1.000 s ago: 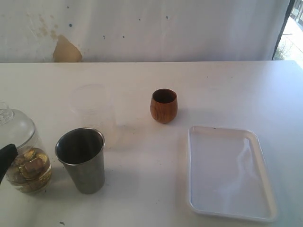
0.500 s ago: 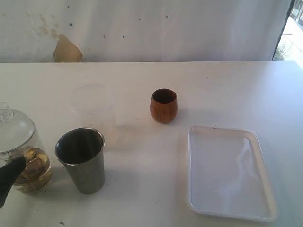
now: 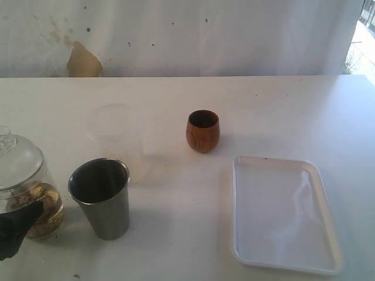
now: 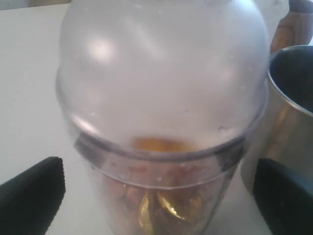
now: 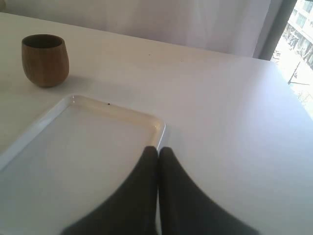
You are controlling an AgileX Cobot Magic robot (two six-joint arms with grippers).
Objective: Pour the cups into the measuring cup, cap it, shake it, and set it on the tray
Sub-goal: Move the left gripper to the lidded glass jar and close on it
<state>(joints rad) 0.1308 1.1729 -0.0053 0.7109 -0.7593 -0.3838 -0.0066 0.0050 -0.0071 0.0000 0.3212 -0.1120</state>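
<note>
The clear measuring cup (image 3: 35, 202) stands at the table's left edge under a domed lid (image 3: 17, 163), with gold and brown pieces inside. My left gripper (image 3: 14, 231) is open, and the measuring cup (image 4: 161, 122) sits between its two black fingers (image 4: 32, 196) with a gap on each side. The steel tumbler (image 3: 101, 198) stands just right of it, looking empty. The wooden cup (image 3: 203, 131) is upright mid-table. The white tray (image 3: 275, 159) lies at the right with nothing on it. My right gripper (image 5: 158, 149) is shut, empty, held up in front of the tray.
A frosted unmarked plastic cup (image 3: 114, 136) stands behind the tumbler. The steel tumbler (image 4: 288, 112) is very close to my left gripper's outer finger. A white curtain hangs behind the table, and a window shows at the far right.
My left gripper has come in from the left edge and now sits low in front of the measuring cup's base. Nothing else has moved.
</note>
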